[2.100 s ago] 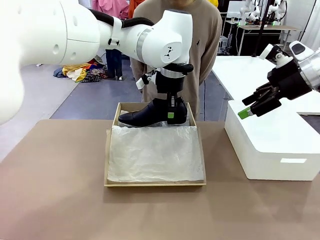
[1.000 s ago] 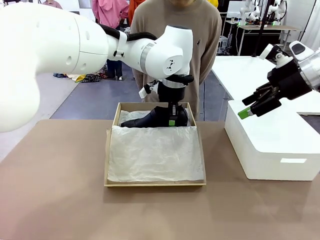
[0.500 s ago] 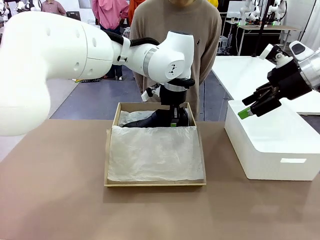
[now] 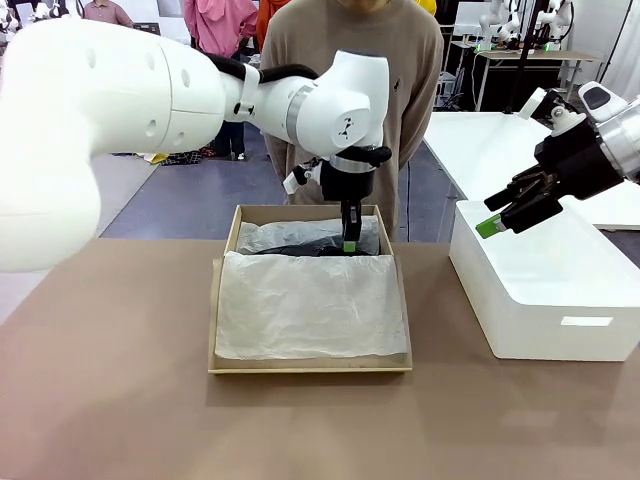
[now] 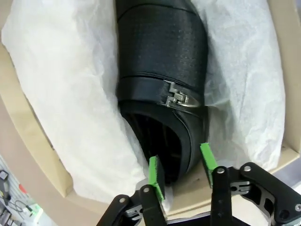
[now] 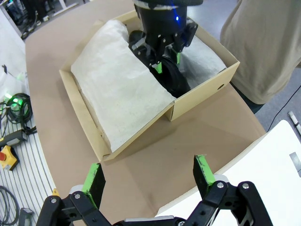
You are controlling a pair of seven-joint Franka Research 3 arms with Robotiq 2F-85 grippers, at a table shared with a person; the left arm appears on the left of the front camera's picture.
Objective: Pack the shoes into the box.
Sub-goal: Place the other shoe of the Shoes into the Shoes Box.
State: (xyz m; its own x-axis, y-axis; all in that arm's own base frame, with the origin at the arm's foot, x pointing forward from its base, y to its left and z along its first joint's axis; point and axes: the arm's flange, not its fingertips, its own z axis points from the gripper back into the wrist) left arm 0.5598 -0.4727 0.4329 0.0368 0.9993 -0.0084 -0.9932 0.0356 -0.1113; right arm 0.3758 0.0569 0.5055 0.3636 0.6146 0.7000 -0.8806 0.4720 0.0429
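One glossy black shoe with a small metal buckle lies on white tissue paper at the far end of the tan box. From the front it is a dark sliver behind the tissue sheet. My left gripper hangs just above the shoe's heel, open. One green pad sits inside the shoe's opening and the other just outside the heel wall. The right wrist view shows it over the shoe. My right gripper is open and holds nothing, hovering over the white box at the right.
A large white block-shaped box stands on the table to the right of the tan box. A person in a brown top stands right behind the tan box's far edge. Bare brown tabletop lies to the left and in front.
My left gripper lowered the shoe into the far end of the box, then its jaws spread off the heel and rose slightly. The right arm has stayed still.
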